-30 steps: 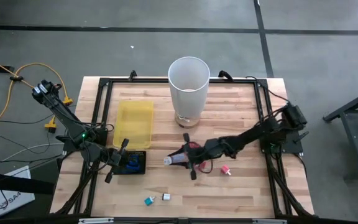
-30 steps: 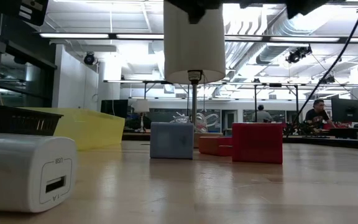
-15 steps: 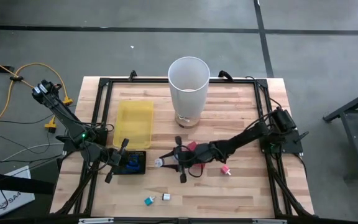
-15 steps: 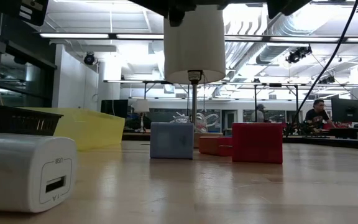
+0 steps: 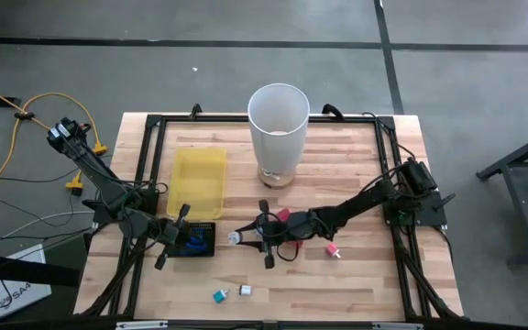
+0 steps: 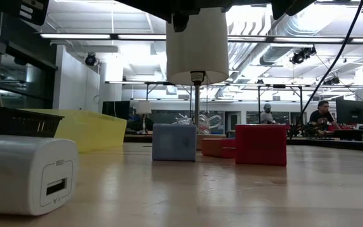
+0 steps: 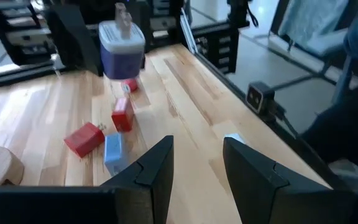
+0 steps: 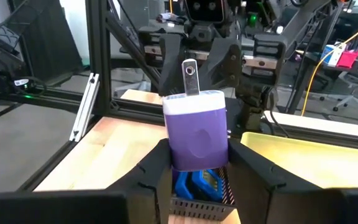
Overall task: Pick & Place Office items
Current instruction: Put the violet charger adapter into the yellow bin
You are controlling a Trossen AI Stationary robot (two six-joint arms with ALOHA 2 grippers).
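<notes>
Since a second ago, the right gripper (image 5: 235,238) has been carried leftward across the pale wooden table (image 5: 356,275), and it is now stopped just beside the black mesh tray (image 5: 197,240). Almost no writing can be read: the white plastic charger block (image 6: 25,173), seen close in the low view, bears a small mark above its port that is too faint to make out.

The right arm is stretched low and nearly level from the table's right edge. Its fingers are closed on the purple charger block with a white cap (image 8: 195,137), whose metal prong (image 8: 189,77) is pointed up; the block is held over bare wood just right of the tray, with blue items (image 8: 197,183) lying in the mesh. The left gripper (image 5: 174,236) is parked over the left side of the same tray, its jaws partly apart and nothing seen between them (in its wrist view only bare wood shows in the gap).

On the table a red block (image 7: 84,138), a second red block (image 7: 122,114) and a light blue block (image 7: 114,152) are grouped near the tall white cylindrical bin (image 5: 279,133). A pink piece (image 5: 334,250) lies apart near the right arm, and a teal piece (image 5: 218,295) lies at the front edge, just beside the white charger. The flat yellow plastic tray (image 5: 198,181) is set behind the mesh tray.
</notes>
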